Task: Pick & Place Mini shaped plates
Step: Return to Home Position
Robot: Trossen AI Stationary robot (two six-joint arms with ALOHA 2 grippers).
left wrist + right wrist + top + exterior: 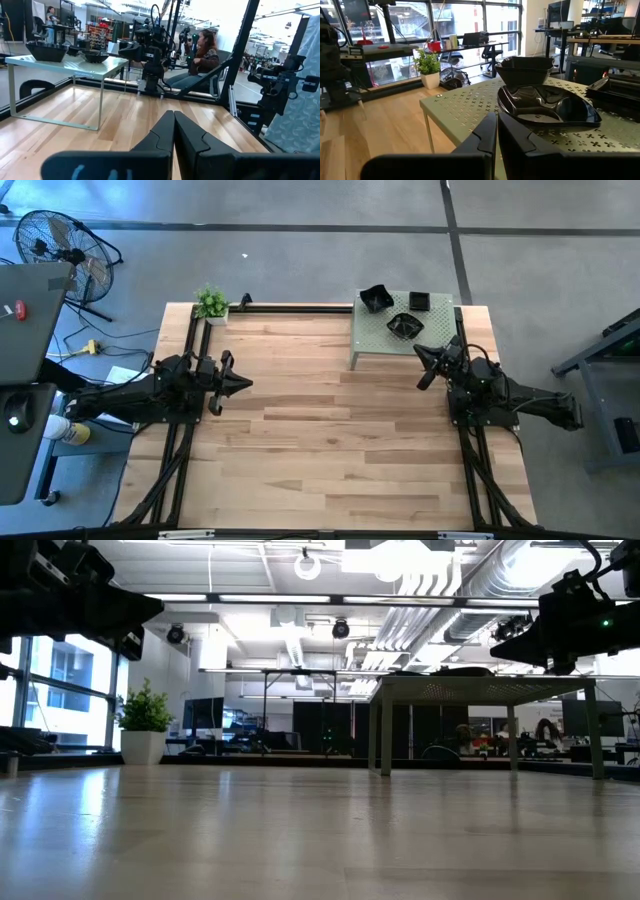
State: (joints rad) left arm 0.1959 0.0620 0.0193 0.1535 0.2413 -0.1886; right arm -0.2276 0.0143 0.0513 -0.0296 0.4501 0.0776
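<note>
Three glossy black mini plates lie on top of the pale green perforated stand [372, 335] at the table's far right: one wavy-edged [376, 298], one square [418, 301], one wavy-edged [404, 326] nearest my right gripper. In the right wrist view they show as a deep dish [525, 70], a wavy plate [550, 106] and a square one [615, 87]. My right gripper [424, 365] is shut and empty, just off the stand's near right corner. My left gripper [240, 383] is shut and empty, raised above the table's left side.
A small potted plant [211, 304] stands at the table's far left corner. Black frame rails [300, 307] run along the table's far edge and sides. Bare wood [330, 430] lies between the arms. A seated person [202, 50] shows beyond the table.
</note>
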